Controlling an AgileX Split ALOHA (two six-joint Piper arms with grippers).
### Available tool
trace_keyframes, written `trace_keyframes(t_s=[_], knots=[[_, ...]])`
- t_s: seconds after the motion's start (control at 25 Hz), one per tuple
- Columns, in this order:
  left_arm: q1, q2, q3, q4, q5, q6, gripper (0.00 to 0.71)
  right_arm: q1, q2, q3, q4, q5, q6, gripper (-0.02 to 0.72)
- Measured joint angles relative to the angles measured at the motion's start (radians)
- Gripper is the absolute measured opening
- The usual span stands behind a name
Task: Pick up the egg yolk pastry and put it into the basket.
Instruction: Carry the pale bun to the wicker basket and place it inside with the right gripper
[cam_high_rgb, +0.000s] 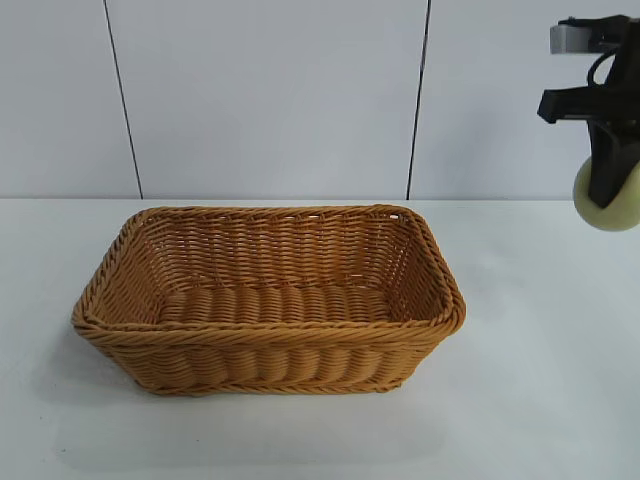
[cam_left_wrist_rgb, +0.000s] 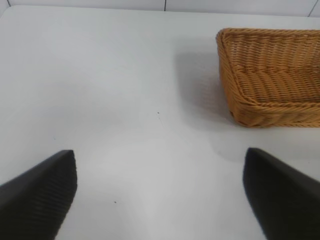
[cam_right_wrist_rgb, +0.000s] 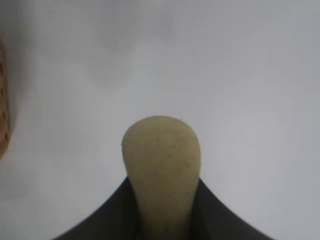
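The right claw (cam_high_rgb: 608, 195) is clamped on the egg yolk pastry (cam_high_rgb: 607, 200), holding it in the air above the bench (cam_high_rgb: 540, 400), off to the right of the basket (cam_high_rgb: 270, 300) and well apart from it. The pastry looks light, soft and crumbly, so a gentle pinch across its rounded middle seems safest. The left claw (cam_left_wrist_rgb: 160, 192) hangs idle over bare bench beside the basket, its fingers (cam_left_wrist_rgb: 40, 192) wide apart.

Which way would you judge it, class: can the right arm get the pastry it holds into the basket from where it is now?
Probably yes. The right gripper holds the egg yolk pastry in the air beside the basket, whose open top is uncovered, with nothing between them.
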Motion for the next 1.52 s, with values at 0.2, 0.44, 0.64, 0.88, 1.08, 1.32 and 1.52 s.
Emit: trace_keyframes(t_s=[0.2,0.44,0.64,0.88,1.08,1.32,1.52], knots=[[0.000,0.000,0.000,0.000,0.000,0.000,0.695,0.075,0.000,0.000,0.006,-0.020,0.000,0.126],[0.000,0.000,0.000,0.000,0.000,0.000,0.695,0.258,0.000,0.000,0.012,-0.038,0.004,0.126],[0.000,0.000,0.000,0.000,0.000,0.000,0.695,0.416,0.000,0.000,0.016,-0.080,0.032,0.126],[0.000,0.000,0.000,0.000,0.000,0.000,0.695,0.550,0.000,0.000,0.019,-0.155,0.075,0.126],[0.000,0.000,0.000,0.000,0.000,0.000,0.695,0.587,0.026,-0.001,0.023,-0.239,0.102,0.126],[0.000,0.000,0.000,0.000,0.000,0.000,0.695,0.587,0.150,-0.001,0.023,-0.322,0.107,0.126],[0.000,0.000,0.000,0.000,0.000,0.000,0.695,0.587,0.263,-0.001,0.034,-0.410,0.108,0.126]])
